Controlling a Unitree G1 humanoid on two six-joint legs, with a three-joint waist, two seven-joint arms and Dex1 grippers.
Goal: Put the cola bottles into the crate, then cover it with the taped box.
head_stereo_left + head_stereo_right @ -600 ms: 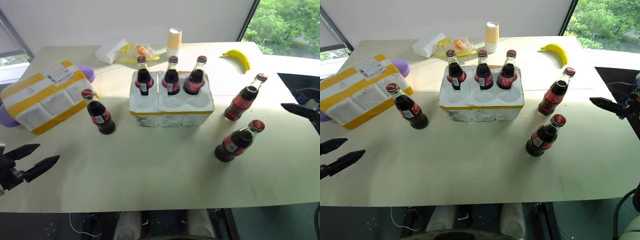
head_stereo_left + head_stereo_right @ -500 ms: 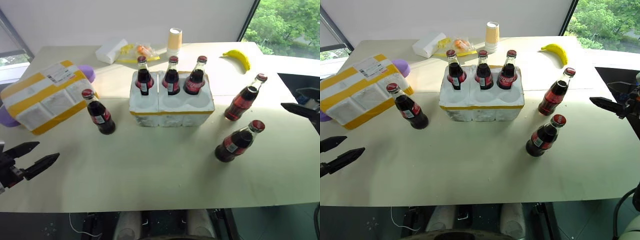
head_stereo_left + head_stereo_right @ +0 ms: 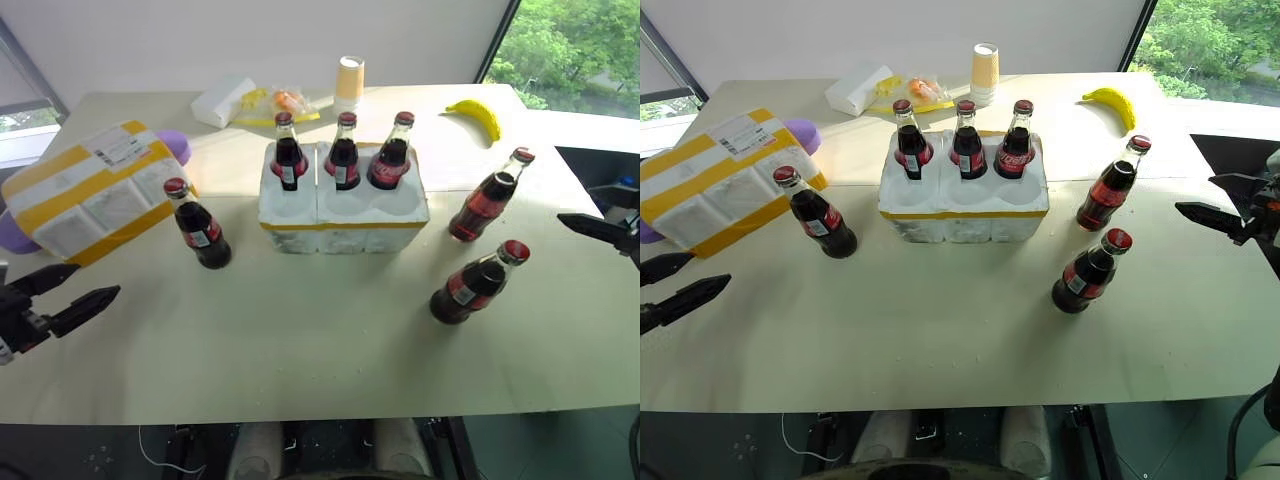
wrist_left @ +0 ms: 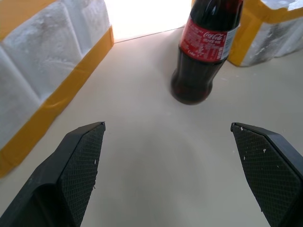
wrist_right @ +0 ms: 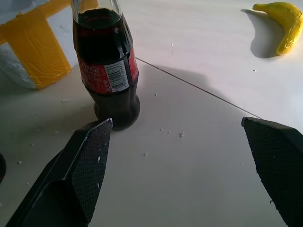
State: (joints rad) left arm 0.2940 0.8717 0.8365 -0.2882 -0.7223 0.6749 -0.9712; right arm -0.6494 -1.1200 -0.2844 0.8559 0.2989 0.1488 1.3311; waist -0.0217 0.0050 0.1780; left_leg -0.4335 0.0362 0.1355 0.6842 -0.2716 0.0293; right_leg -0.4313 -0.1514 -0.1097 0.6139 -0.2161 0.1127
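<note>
Largest first: the taped box [image 3: 88,192] lies tilted just past your left gripper [image 3: 70,292], parked clear of the crate [image 3: 342,212], whose back wells hold three cola bottles [image 3: 343,152] and whose front wells are free. Three bottles stand loose: one [image 4: 204,49] ahead of the left fingers, two [image 3: 488,196] [image 3: 476,283] inboard of your right gripper [image 3: 1212,205]. Both sets of fingers are spread wide, holding nothing, over bare table [image 3: 320,340] near the side edges.

You see glossy glass cola bottles [image 3: 197,238], rough white styrofoam crate [image 3: 343,212], taped box [image 3: 85,190] with smooth yellow tape, matt pale table [image 3: 320,350], textured black fingers [image 4: 85,165].
</note>
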